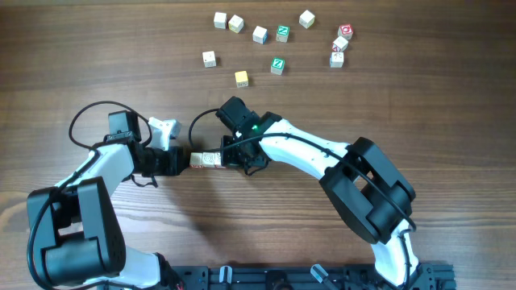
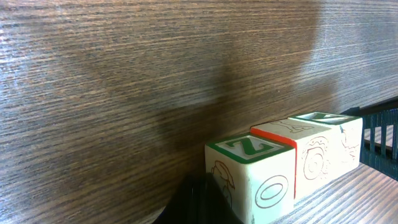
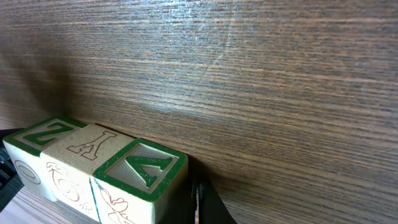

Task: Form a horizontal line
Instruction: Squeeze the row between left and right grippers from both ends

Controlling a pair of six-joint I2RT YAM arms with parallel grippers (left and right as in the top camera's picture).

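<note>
The horizontal line (image 1: 205, 159) is a row of three small pale wooden cubes touching side by side at the table's middle. In the left wrist view the near cube (image 2: 252, 171) has a green Z top, the middle cube (image 2: 298, 146) a red-edged top, and the far cube (image 2: 336, 127) a green top. In the right wrist view the near cube (image 3: 140, 174) has a green A top. My left gripper (image 1: 184, 159) is shut, its tip (image 2: 199, 202) against the row's left end. My right gripper (image 1: 229, 156) is shut, its tip (image 3: 200, 200) at the row's right end.
Several loose cubes lie along the far edge: white ones (image 1: 220, 19), green-topped ones (image 1: 282, 33), a yellow-topped one (image 1: 241, 78) and a red-marked cluster (image 1: 340, 44). Both arms' cables loop near the row.
</note>
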